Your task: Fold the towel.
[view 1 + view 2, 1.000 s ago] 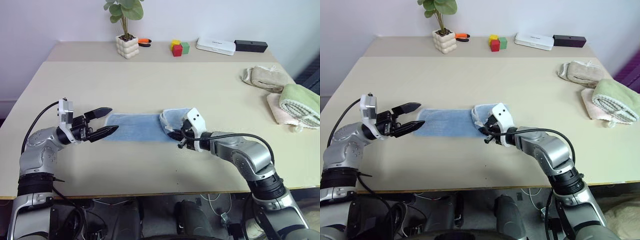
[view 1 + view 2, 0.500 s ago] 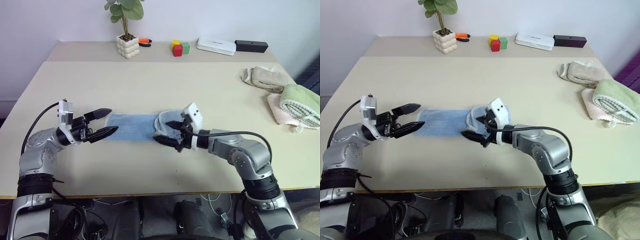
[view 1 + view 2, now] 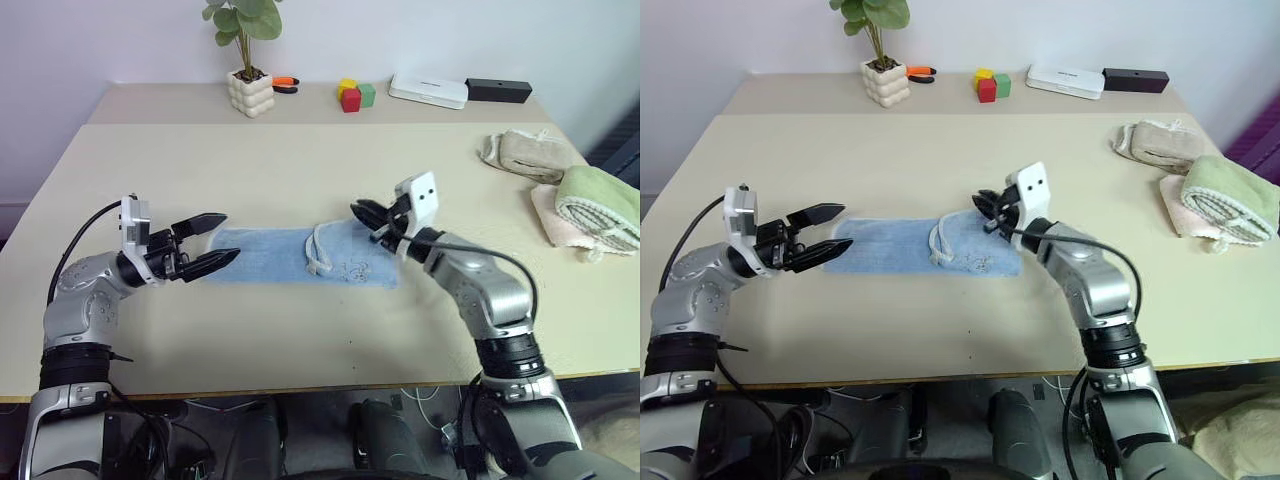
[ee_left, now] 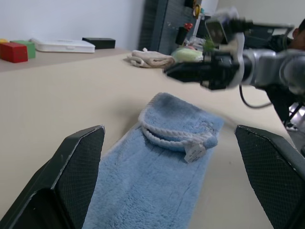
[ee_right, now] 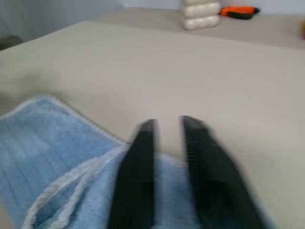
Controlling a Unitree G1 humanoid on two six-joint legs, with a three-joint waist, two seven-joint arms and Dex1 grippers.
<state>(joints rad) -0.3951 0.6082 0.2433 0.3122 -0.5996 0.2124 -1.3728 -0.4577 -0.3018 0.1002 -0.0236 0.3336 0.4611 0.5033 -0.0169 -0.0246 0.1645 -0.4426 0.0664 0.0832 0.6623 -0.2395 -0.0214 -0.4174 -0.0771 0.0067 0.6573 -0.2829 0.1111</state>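
- From my head, looking down: the towel (image 3: pixel 300 256) lies flat on the bench (image 3: pixel 300 170), a long light blue strip. Its end nearer my right arm is turned back over itself, and a pale edge curls there.
- My left hand (image 3: pixel 212 242) hangs just off the other end of the towel. Its two black fingers are wide apart and hold nothing.
- My right hand (image 3: pixel 366 214) is up above the folded end of the towel. Its fingers are pressed close together, and I see no cloth in them.
- Well away from the towel, near the bench's far right edge, sit a beige rolled towel (image 3: pixel 525 153) and a green towel (image 3: pixel 601 201).
- Far behind the towel stand a plant pot (image 3: pixel 251 91) and some coloured blocks (image 3: pixel 353 95).
- From my left wrist: my two fingertips (image 4: pixel 76 157) stand far apart, with the towel stretching away between them. The pale curled edge lies on top of the towel.
- From my right wrist: my fingers (image 5: pixel 138 157) are nearly together over the towel.
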